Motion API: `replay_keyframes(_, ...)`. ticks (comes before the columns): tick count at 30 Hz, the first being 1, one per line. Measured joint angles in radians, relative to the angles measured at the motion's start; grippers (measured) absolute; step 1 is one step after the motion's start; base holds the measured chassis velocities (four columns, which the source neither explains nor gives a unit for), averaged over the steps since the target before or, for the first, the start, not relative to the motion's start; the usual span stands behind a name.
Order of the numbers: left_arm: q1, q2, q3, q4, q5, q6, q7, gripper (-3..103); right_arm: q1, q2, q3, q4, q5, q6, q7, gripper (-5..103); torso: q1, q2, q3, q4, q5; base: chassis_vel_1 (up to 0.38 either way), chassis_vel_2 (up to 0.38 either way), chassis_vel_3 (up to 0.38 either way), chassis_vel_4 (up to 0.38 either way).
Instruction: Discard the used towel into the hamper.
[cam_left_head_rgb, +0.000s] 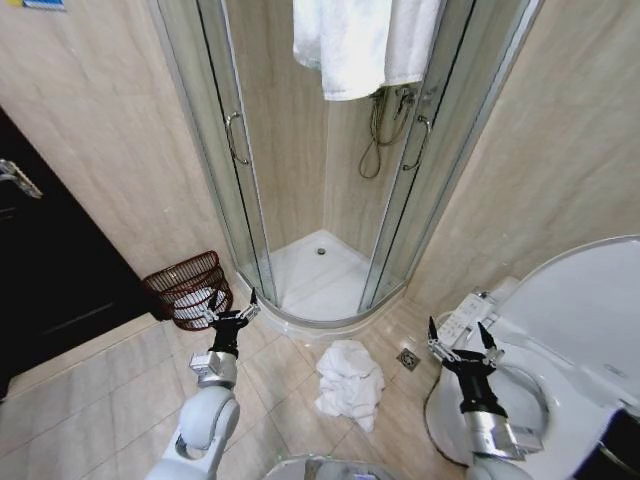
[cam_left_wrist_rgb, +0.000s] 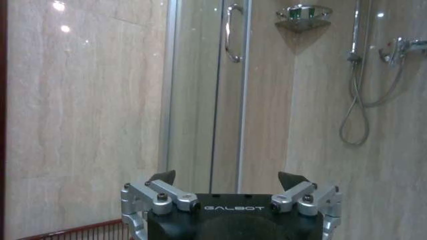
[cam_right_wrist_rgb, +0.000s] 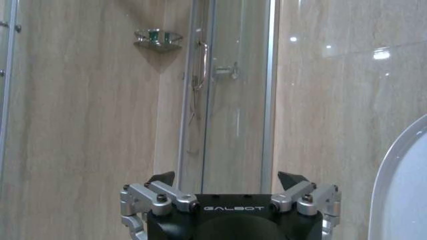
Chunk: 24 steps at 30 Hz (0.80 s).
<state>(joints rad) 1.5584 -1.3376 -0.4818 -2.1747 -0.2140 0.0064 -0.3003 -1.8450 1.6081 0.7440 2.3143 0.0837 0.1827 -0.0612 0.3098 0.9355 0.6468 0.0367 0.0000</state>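
Both jaws gape empty: left gripper (cam_left_head_rgb: 232, 313) beside the hamper (cam_left_head_rgb: 187, 287), right gripper (cam_left_head_rgb: 462, 346) over the toilet (cam_left_head_rgb: 580, 330). Towel (cam_left_head_rgb: 349, 385) lies crumpled on the floor between; soft, light, pinch 1 raised fold

A bathroom in a home or hotel; a curved glass shower enclosure (cam_left_head_rgb: 320, 170) stands in the corner with sliding doors and metal handles, a white shower tray (cam_left_head_rgb: 318, 275) with a drain at its base; inside, a shower hose (cam_left_wrist_rgb: 360, 95) hangs on the beige stone-look wall, near a small corner wire shelf (cam_left_wrist_rgb: 303, 14); white towels (cam_left_head_rgb: 362, 42) hang over the top of the enclosure; a white toilet (cam_left_head_rgb: 560, 340) with its lid raised stands on the right; beige floor tiles (cam_left_head_rgb: 90, 390) carry a floor drain (cam_left_head_rgb: 408, 358), a crumpled white towel (cam_left_head_rgb: 348, 385) and a dark wire hamper (cam_left_head_rgb: 187, 288) against the wall.
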Motion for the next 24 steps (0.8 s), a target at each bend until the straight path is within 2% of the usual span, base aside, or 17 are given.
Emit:
replay_keyframes(17, -0.005, 0.007, -0.009, -0.005, -0.009, 0.006, -0.002, 100, 0.018, 0.000, -0.008, -0.024, -0.005, -0.004, -0.007, 100, 0.035, 0.079, 0.044, 0.0000, -0.0001, 0.000, 0.000, 0.000, 0.000)
replay_keyframes(24, -0.030, 0.008, -0.003, -0.018, -0.010, 0.035, 0.001, 100, 0.016, 0.000, -0.003, -0.016, -0.005, -0.005, -0.008, 100, 0.051, 0.116, 0.064, -0.0001, -0.0001, 0.000, 0.000, 0.000, 0.000)
